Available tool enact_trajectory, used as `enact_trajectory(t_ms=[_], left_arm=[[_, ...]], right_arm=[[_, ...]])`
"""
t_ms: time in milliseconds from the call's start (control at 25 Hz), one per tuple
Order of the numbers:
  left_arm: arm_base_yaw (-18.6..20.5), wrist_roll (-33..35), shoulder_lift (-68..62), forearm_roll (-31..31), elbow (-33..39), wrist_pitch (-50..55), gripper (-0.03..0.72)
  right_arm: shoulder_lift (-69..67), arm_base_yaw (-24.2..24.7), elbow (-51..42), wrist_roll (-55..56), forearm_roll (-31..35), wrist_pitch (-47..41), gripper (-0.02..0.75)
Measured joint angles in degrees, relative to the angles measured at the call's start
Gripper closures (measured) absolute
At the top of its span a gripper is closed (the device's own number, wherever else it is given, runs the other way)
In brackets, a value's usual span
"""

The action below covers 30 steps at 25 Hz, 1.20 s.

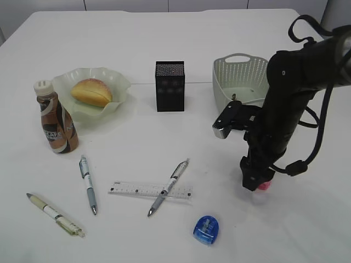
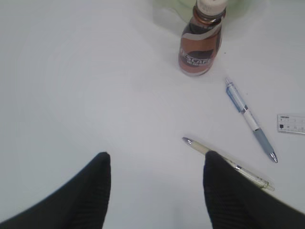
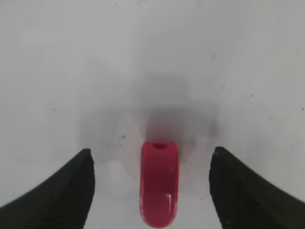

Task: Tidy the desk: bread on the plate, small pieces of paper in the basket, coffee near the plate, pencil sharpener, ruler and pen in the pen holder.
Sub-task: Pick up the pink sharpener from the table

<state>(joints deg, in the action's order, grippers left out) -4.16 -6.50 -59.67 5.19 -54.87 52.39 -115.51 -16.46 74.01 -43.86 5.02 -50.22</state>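
Nearest the camera on the large plain white surface (image 1: 164,44), a blue translucent teardrop-shaped pencil sharpener (image 1: 206,229) is seen lying loose, not yet stowed. Just beyond it, a cream-barrelled pen (image 1: 54,213) at the left, a grey-and-white click pen (image 1: 88,183), the short clear flat plastic ruler (image 1: 150,190) and a silver-and-white pen (image 1: 168,187) lying across the ruler's right part are all noted flat on the surface; none has been put away. At the right, the right gripper (image 3: 152,191) is held low over a small pink-red rounded plastic object (image 3: 159,183), possibly a second sharpener; its jaws are spread to either side, apart from it, nothing grasped. The left gripper (image 2: 155,186) is seen only in its wrist view, jaws parted and empty above bare surface near the cream pen. Further back, the brown plastic coffee bottle with swirl label and cream cap (image 1: 55,118) stands upright just beside the translucent pale green ruffled glass plate (image 1: 118,87), on which the golden-yellow oval bread bun (image 1: 91,92) rests; both steps are judged done. Farthest, the black square mesh pen holder (image 1: 170,86) shows nothing sticking out, and the pale sage-green perforated plastic basket (image 1: 233,74) is partly hidden by the arm; paper inside cannot be told. Stationery is judged the remaining work.
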Motion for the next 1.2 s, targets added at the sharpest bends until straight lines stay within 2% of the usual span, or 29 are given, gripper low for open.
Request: enact_trajectory(t_ms=[520,1200], left_arm=[[0.0,0.0,0.0,0.76,0.0,0.55,0.255],[0.0,0.0,0.0,0.76,0.0,1.01,0.255]], right_arm=[[-0.62,-0.1,-0.05,0.0,-2.78,-0.57,0.16],[-2.45,-0.1,0.04,-0.08,-2.9,-0.7,0.161]])
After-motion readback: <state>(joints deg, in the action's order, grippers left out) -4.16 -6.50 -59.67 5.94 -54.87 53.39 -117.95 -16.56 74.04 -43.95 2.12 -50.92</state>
